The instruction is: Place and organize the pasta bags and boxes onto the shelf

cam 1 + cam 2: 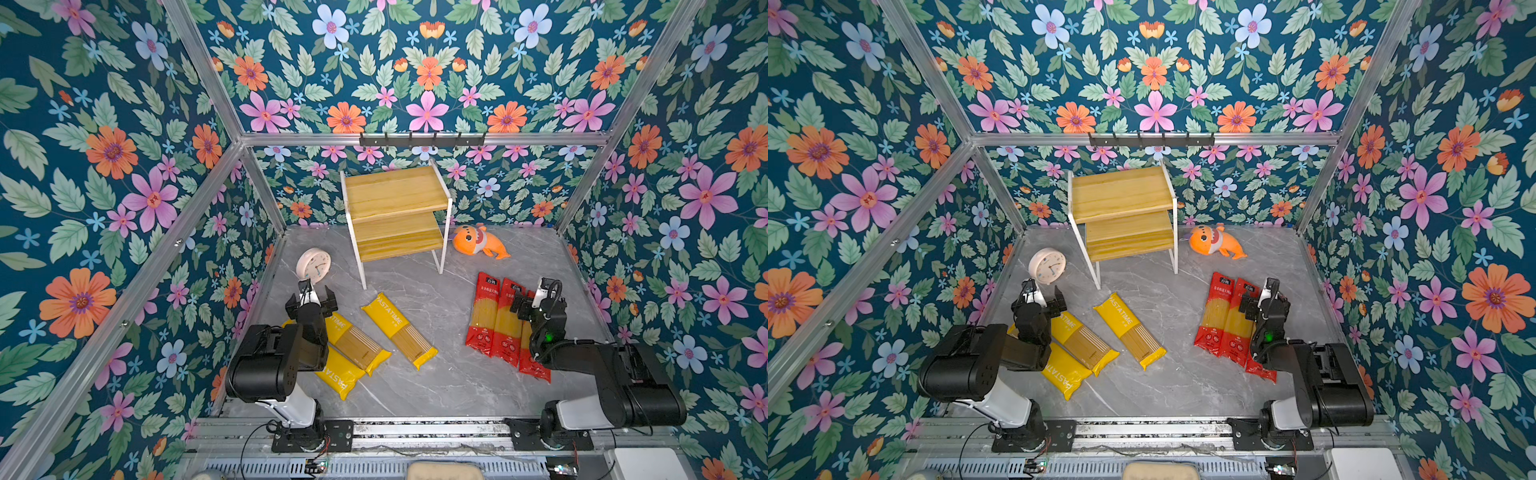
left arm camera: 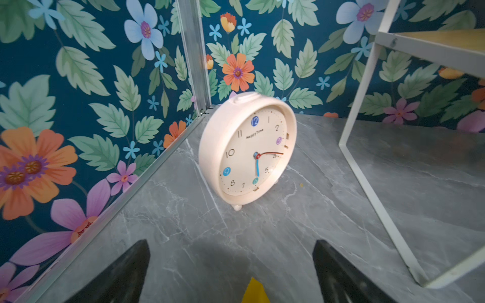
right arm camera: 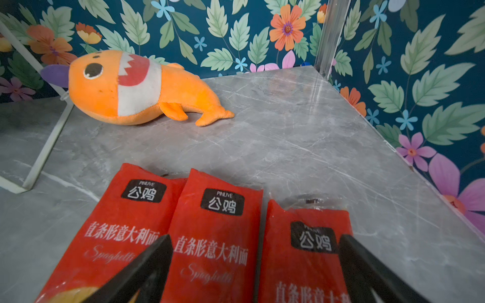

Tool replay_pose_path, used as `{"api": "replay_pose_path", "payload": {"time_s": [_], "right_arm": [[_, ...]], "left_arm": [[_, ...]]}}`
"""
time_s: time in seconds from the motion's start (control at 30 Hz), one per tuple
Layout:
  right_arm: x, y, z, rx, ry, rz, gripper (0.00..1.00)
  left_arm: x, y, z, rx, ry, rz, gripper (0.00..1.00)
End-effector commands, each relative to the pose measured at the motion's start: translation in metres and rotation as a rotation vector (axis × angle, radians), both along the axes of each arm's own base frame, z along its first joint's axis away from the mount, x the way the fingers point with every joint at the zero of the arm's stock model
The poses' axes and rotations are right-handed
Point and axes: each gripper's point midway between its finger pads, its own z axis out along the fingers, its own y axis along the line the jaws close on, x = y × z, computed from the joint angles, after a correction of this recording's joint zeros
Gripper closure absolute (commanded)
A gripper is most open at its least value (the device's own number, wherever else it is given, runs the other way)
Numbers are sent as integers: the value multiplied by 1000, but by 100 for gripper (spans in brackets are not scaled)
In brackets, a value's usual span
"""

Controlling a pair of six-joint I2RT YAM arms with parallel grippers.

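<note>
The shelf (image 1: 395, 208) stands at the back of the grey surface (image 1: 440, 374). Three yellow packs (image 1: 399, 330) lie in front of it on the left, and two of them overlap. Three red packs (image 1: 484, 316) lie side by side on the right. The left pincer (image 1: 312, 300) is wide apart near the clock (image 1: 313, 265) and holds nothing. The right pincer (image 3: 256, 267) is wide apart over the red packs and holds nothing.
</note>
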Motion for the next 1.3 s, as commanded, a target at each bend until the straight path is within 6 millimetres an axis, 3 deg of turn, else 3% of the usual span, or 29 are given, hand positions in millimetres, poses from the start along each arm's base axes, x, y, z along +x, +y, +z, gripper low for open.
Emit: {"api": "replay_pose_path", "payload": {"time_s": [0.0, 0.23, 0.37, 0.5, 0.63, 0.8, 0.87, 1.0, 1.2, 1.27], "right_arm": [[2, 13, 13, -37, 34, 60, 1], [-15, 0, 33, -20, 126, -116, 1], [-35, -12, 45, 234, 234, -325, 1], [-32, 35, 50, 464, 288, -77, 6], [-43, 52, 45, 567, 362, -47, 16], [-58, 76, 34, 601, 512, -12, 19], [-60, 91, 34, 654, 535, 46, 23], [-65, 123, 34, 690, 616, 160, 32], [-72, 177, 20, 676, 764, 311, 49], [-72, 184, 8, 685, 803, 300, 56]], "left_arm": [[-3, -3, 10, 16, -29, 7, 0], [-15, -4, 28, 46, -105, 39, 0], [-14, -3, 52, 40, -66, 63, 0], [-20, 5, 64, -45, -14, 145, 0], [-33, 9, 70, -172, 22, 206, 0], [-39, -1, 68, -371, 153, 224, 0], [-35, -17, 67, -418, 187, 131, 1], [-33, -59, 63, -535, 242, -55, 22], [-41, -142, 60, -538, 277, -182, 25], [-46, -175, 55, -540, 281, -236, 26]]}}
